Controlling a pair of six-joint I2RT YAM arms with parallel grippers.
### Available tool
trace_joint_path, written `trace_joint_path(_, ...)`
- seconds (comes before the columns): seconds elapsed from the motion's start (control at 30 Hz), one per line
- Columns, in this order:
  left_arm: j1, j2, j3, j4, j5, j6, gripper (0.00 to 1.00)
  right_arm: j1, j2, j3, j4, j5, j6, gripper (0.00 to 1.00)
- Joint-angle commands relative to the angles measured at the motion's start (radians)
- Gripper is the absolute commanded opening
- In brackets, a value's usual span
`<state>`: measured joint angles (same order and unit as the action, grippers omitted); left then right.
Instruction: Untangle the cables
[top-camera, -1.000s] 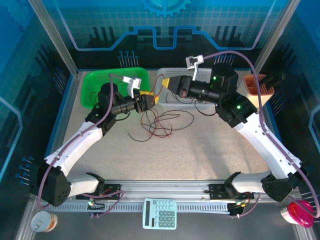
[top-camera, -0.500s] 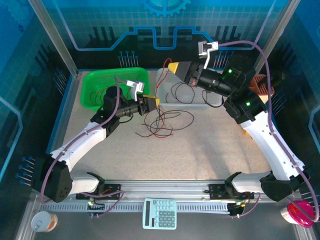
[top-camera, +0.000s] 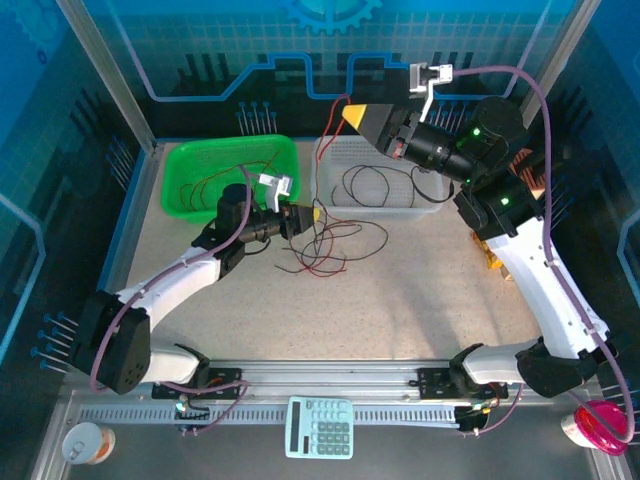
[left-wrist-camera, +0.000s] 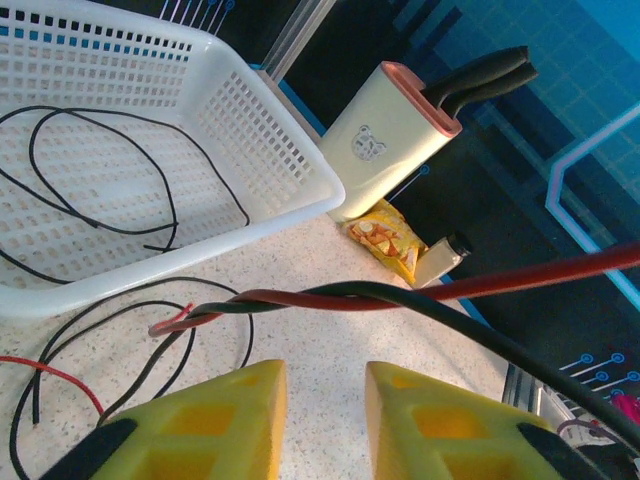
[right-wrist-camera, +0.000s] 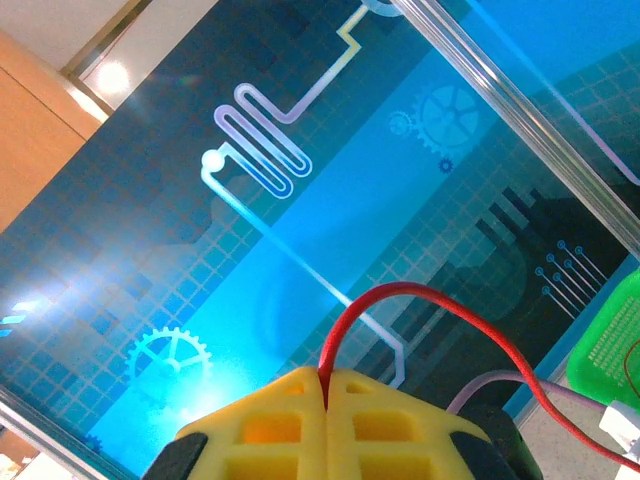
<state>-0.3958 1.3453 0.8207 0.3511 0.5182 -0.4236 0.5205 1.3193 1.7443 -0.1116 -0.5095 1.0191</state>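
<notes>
A calculator (top-camera: 320, 427) is lying at the near edge, in front of the arm bases. On the speckled bench (top-camera: 400, 290), mid-way back, the cables (top-camera: 322, 250) are sprawling in a loose red and black tangle. Behind them two baskets are sitting side by side: a green basket (top-camera: 222, 147) on the left is holding a few thin red and black strands, and a white basket (top-camera: 331, 160) on the right is holding a looping black cable (top-camera: 362, 186).

The left arm is reaching low across the bench. The left gripper (top-camera: 314, 214) is standing narrowly apart, with a twisted red-and-black strand (left-wrist-camera: 300, 297) crossing just past its fingertips. The right arm is lifting high over the white basket. The right gripper (top-camera: 347, 112) is pinching a red cable (right-wrist-camera: 395, 287) tight between its yellow tips.
</notes>
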Motion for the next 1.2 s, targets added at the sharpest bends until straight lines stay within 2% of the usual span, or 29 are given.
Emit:
trace_joint_path(0.0, -0.009, -0.010, 0.006, 0.043, -0.010, -0.016, 0.35, -0.013, 0.006, 0.058, 0.044, -0.027, 0.012, 0.00)
trace_joint_path(0.2, -0.009, -0.093, 0.017, -0.030, -0.043, 0.019, 0.51, -0.015, 0.015, 0.088, 0.030, -0.028, 0.001, 0.00)
trace_joint_path(0.33, -0.008, -0.187, 0.018, -0.169, -0.083, 0.095, 0.63, -0.019, 0.021, 0.103, 0.024, -0.030, -0.004, 0.00)
trace_joint_path(0.53, -0.006, -0.327, 0.015, -0.365, -0.154, 0.214, 0.75, -0.026, 0.028, 0.112, 0.018, -0.038, -0.005, 0.00)
trace_joint_path(0.67, -0.006, -0.393, 0.039, -0.399, -0.182, 0.246, 0.77, -0.026, 0.028, 0.098, 0.018, -0.043, -0.002, 0.00)
trace_joint_path(0.8, -0.006, -0.405, 0.133, -0.413, -0.169, 0.271, 0.77, -0.025, 0.020, 0.059, 0.026, -0.047, 0.005, 0.00)
trace_joint_path(1.07, -0.006, -0.297, 0.374, -0.428, -0.080, 0.317, 0.76, -0.022, 0.006, -0.028, 0.052, -0.065, 0.033, 0.00)
trace_joint_path(1.17, -0.008, -0.249, 0.448, -0.432, -0.049, 0.339, 0.73, -0.018, 0.004, -0.048, 0.051, -0.075, 0.032, 0.00)
